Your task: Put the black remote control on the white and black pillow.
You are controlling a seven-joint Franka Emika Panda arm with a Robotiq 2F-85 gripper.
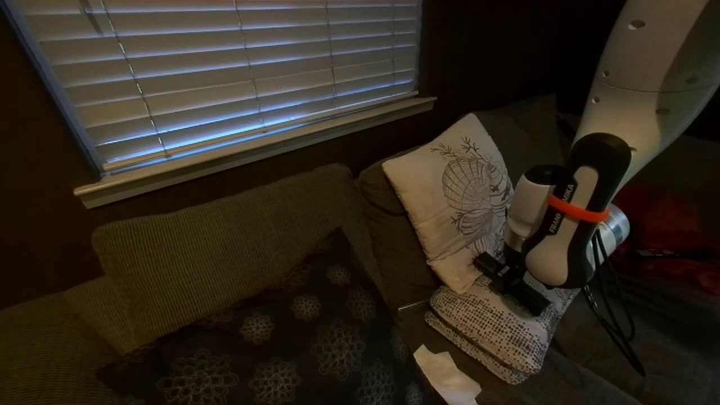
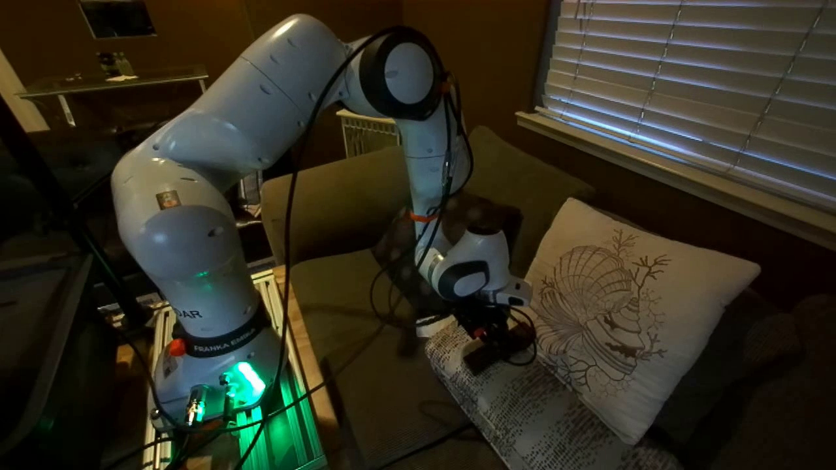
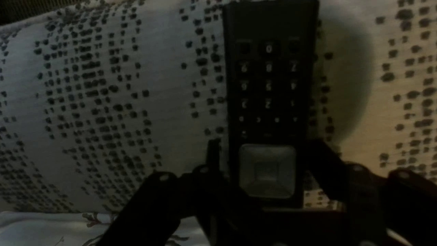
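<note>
The white and black pillow point(image 1: 478, 323) lies flat on the sofa in an exterior view; it also shows in an exterior view point(image 2: 542, 418) and fills most of the wrist view point(image 3: 102, 102). The black remote control point(image 3: 269, 92) is over this pillow, seemingly resting on it, buttons facing up. It shows as a dark bar in both exterior views point(image 1: 530, 298) point(image 2: 480, 358). My gripper point(image 3: 263, 145) has its fingers on either side of the remote near the square pad. A strip of fabric shows between the left finger and the remote. The remote's near end is hidden under the gripper.
A cream pillow with a shell motif point(image 1: 467, 197) leans behind the gripper, close to it point(image 2: 607, 313). A dark pillow with pale circles point(image 1: 304, 337) and a white paper point(image 1: 447, 374) lie nearby. Black cables point(image 1: 613, 315) hang from the arm.
</note>
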